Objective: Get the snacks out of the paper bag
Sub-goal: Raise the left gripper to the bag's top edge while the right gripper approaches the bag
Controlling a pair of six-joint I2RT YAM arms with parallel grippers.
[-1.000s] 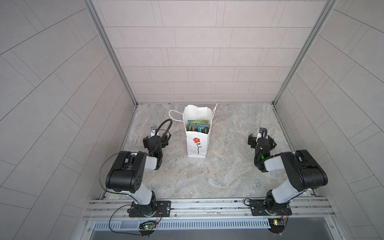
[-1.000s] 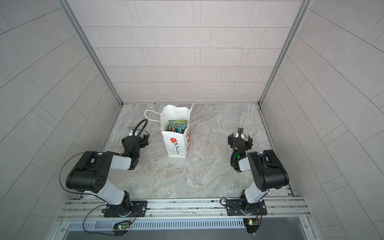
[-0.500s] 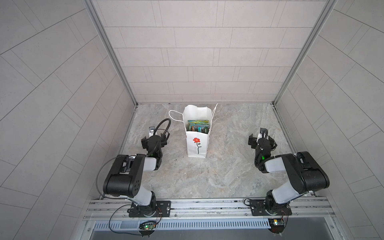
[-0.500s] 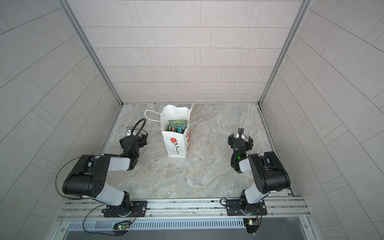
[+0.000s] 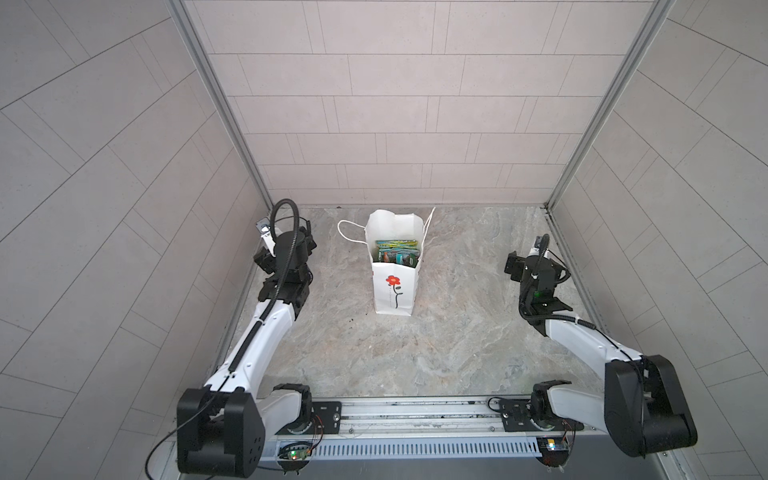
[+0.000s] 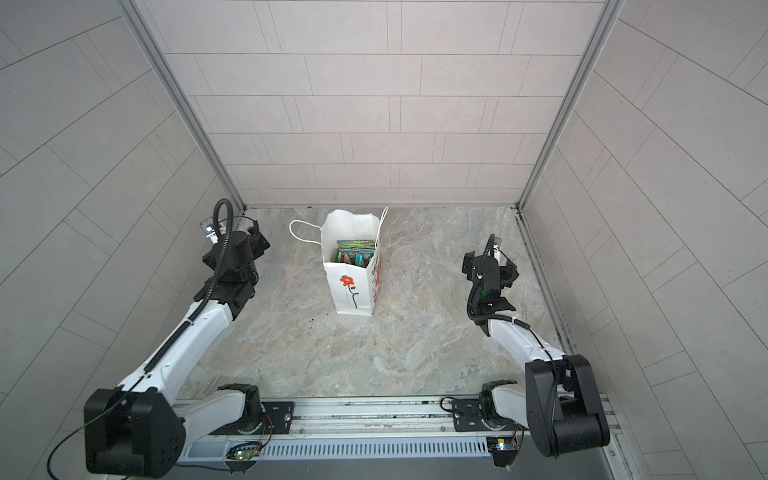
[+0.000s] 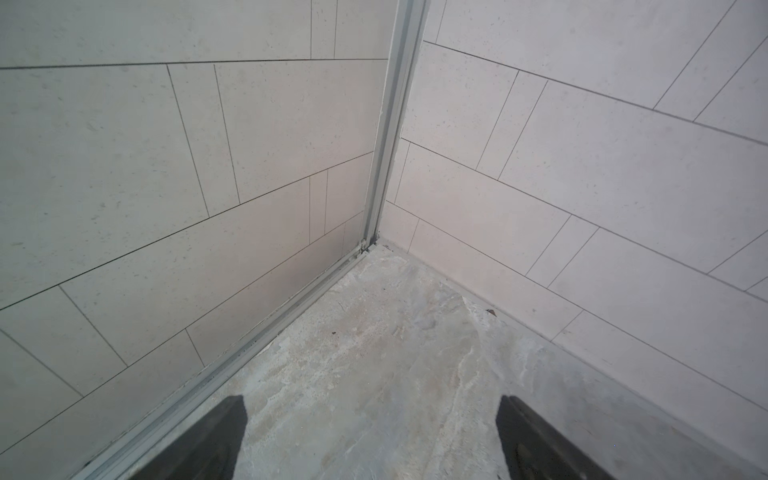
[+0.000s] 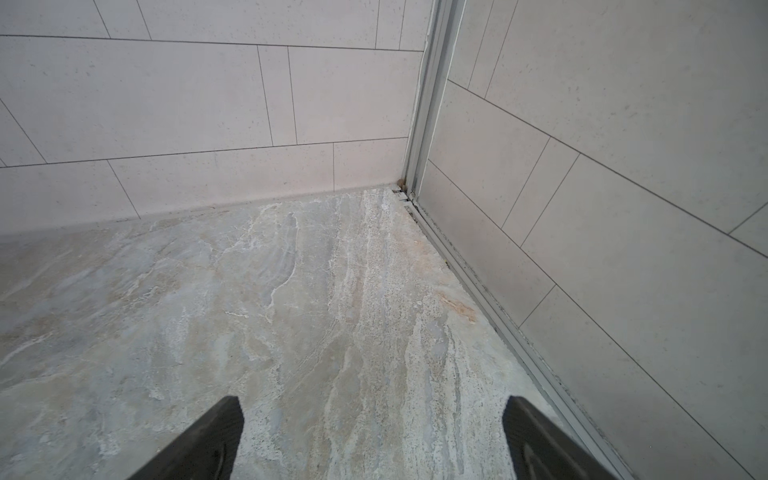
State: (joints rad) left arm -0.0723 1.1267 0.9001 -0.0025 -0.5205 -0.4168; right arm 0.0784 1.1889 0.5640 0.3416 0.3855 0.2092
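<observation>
The white paper bag (image 5: pixel 405 291) (image 6: pixel 343 297), printed with a red flower, stands upright and open at the back middle of the stone floor. The snacks (image 5: pixel 397 251) (image 6: pixel 355 251), glossy yellow-green and teal packets, stand packed inside its mouth. My left gripper (image 5: pixel 286 249) (image 6: pixel 235 249) hovers left of the bag, apart from it and facing the far-left corner. In the left wrist view the left gripper (image 7: pixel 372 415) is open over bare floor. My right gripper (image 5: pixel 536 268) (image 6: pixel 490 270) (image 8: pixel 372 415) is far right of the bag, open and empty.
Tiled walls close in the floor on three sides, with metal corner posts (image 7: pixel 390 124) (image 8: pixel 432 91) near each gripper. A white cord handle (image 5: pixel 347 232) droops to the left of the bag. The arms' base rail (image 5: pixel 415 415) runs along the front edge.
Both arms have stretched out. The left gripper has moved back and left toward the far-left corner, and the right gripper slightly back and right. The bag has not moved.
</observation>
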